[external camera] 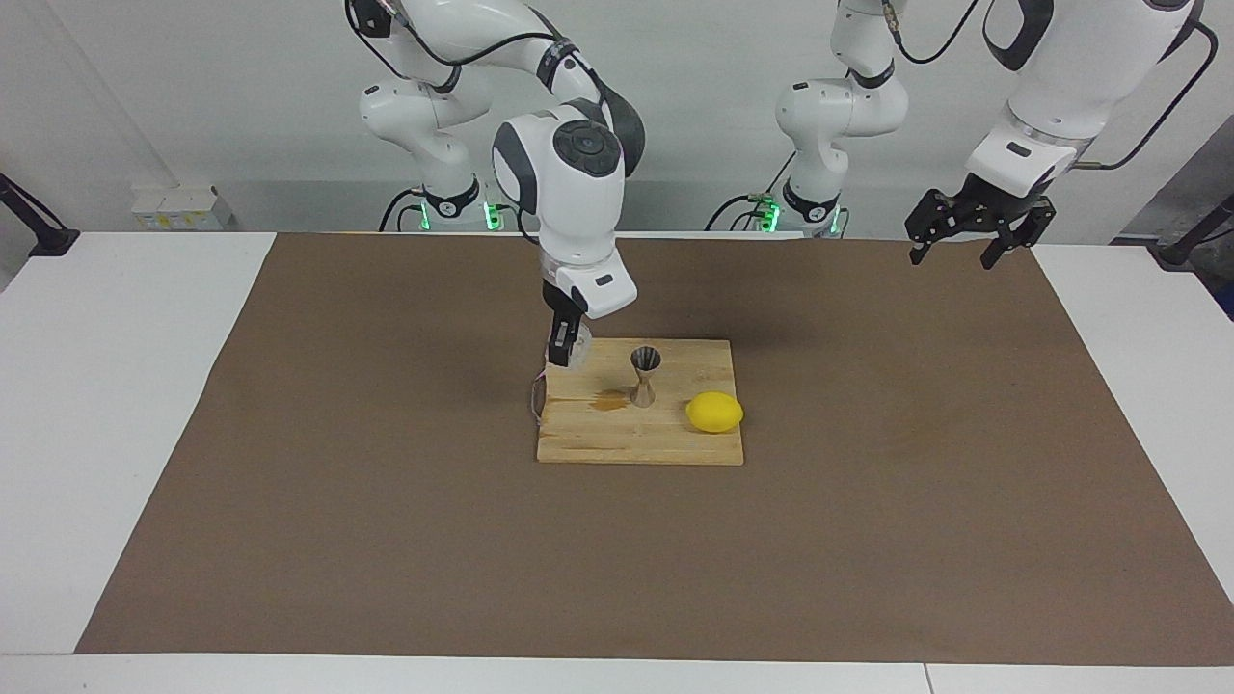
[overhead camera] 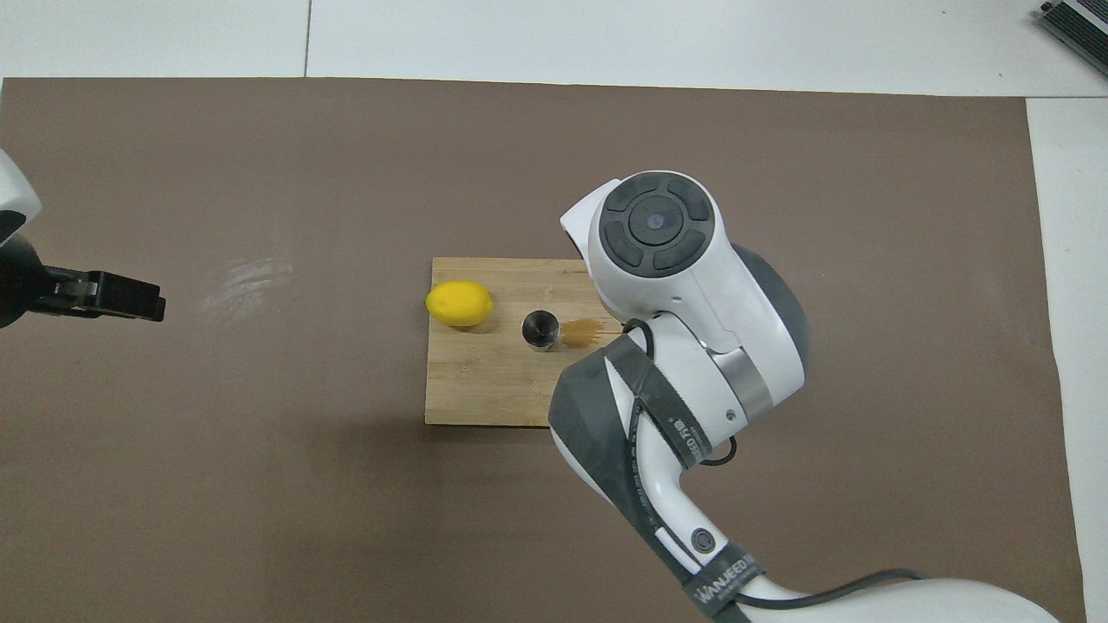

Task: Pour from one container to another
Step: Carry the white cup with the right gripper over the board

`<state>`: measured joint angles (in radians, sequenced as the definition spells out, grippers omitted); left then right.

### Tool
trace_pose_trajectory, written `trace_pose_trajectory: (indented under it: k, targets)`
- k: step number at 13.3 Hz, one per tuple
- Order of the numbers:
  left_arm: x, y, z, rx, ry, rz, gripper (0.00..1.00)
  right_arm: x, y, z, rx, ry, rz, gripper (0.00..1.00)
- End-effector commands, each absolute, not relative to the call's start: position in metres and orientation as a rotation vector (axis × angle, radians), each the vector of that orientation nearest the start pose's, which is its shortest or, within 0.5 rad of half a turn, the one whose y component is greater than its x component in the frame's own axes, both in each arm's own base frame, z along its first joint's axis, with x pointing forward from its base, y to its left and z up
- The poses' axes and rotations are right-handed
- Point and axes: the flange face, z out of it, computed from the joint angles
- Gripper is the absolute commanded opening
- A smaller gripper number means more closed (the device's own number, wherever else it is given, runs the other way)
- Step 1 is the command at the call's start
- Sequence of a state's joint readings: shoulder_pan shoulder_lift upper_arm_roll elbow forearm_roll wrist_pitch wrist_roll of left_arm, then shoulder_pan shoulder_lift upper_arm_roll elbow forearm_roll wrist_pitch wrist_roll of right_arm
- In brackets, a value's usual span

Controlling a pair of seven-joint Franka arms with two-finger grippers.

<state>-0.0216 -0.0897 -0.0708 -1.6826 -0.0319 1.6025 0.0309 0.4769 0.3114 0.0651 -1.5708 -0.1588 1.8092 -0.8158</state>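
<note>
The clear faceted glass cup hangs pinched in the fingers of the right gripper, over the wooden cutting board's edge toward the right arm's end. The steel jigger stands upright on the board between a brown stain and a lemon. The left gripper, fingers spread wide, waits over the brown mat.

Jigger stands upright mid cutting board; lemon beside it toward the left arm's end. Glass cup in right gripper over the board's right-arm end. Left gripper waits over the mat's left-arm end.
</note>
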Motion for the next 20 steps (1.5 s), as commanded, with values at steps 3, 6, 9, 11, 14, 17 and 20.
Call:
trace_pose_trajectory:
  k: [3,6,9,11,14,17,20]
  targets:
    - [0.529,-0.056,0.619,-3.161,0.226,-0.030,1.00,0.565,0.363,0.445,-2.530,-2.195,0.314,0.15]
    - [0.529,-0.057,0.620,-3.163,0.214,-0.030,1.00,0.560,0.373,0.438,-2.524,-2.233,0.376,0.15]
    - [0.530,-0.058,0.618,-3.164,0.209,-0.027,1.00,0.552,0.387,0.429,-2.511,-2.296,0.410,0.15]
    - [0.531,-0.058,0.616,-3.164,0.206,-0.020,1.00,0.553,0.386,0.425,-2.515,-2.312,0.428,0.15]
    - [0.531,-0.058,0.616,-3.165,0.197,-0.018,1.00,0.553,0.386,0.424,-2.522,-2.345,0.446,0.15]
    - [0.531,-0.059,0.615,-3.166,0.177,-0.015,1.00,0.547,0.393,0.424,-2.526,-2.403,0.475,0.15]
    - [0.531,-0.058,0.616,-3.166,0.175,-0.017,1.00,0.540,0.406,0.426,-2.532,-2.451,0.455,0.14]
